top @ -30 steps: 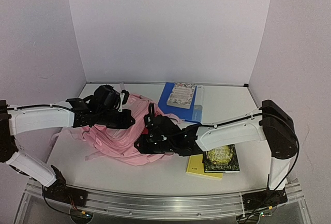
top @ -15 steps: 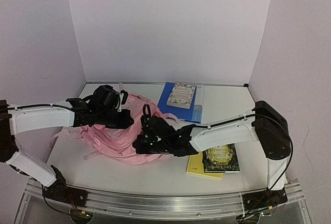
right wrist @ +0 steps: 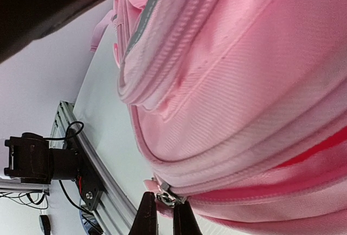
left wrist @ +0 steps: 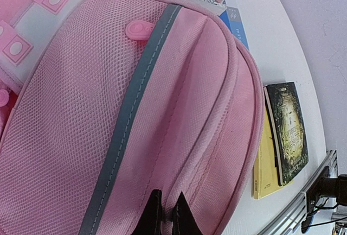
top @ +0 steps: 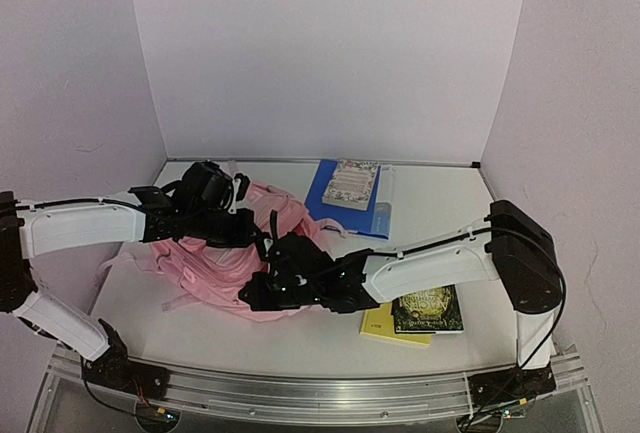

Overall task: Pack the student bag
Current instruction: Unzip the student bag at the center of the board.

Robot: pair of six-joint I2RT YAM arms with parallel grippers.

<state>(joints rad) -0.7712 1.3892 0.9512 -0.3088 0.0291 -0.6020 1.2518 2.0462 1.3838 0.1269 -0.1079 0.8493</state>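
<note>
The pink student bag (top: 215, 268) lies flat at the table's left centre. My left gripper (top: 252, 236) reaches in from the left and is shut on a fold of the bag's fabric (left wrist: 179, 153) beside a zip seam, with the fabric pinched between its fingertips (left wrist: 154, 213). My right gripper (top: 258, 291) stretches across from the right to the bag's near edge. It is shut on a metal zipper pull (right wrist: 169, 198) at the lower seam of the bag (right wrist: 244, 83). A red lining strip shows along that seam.
A floral book (top: 350, 183) lies on a blue book (top: 330, 205) at the back. A dark green book (top: 428, 308) lies on a yellow one (top: 385, 325) by the right arm. The metal rail (top: 320, 388) runs along the near edge.
My right arm has slid left along the bag's near edge and its jaws have closed on the zipper pull. The left gripper has kept its hold in place.
</note>
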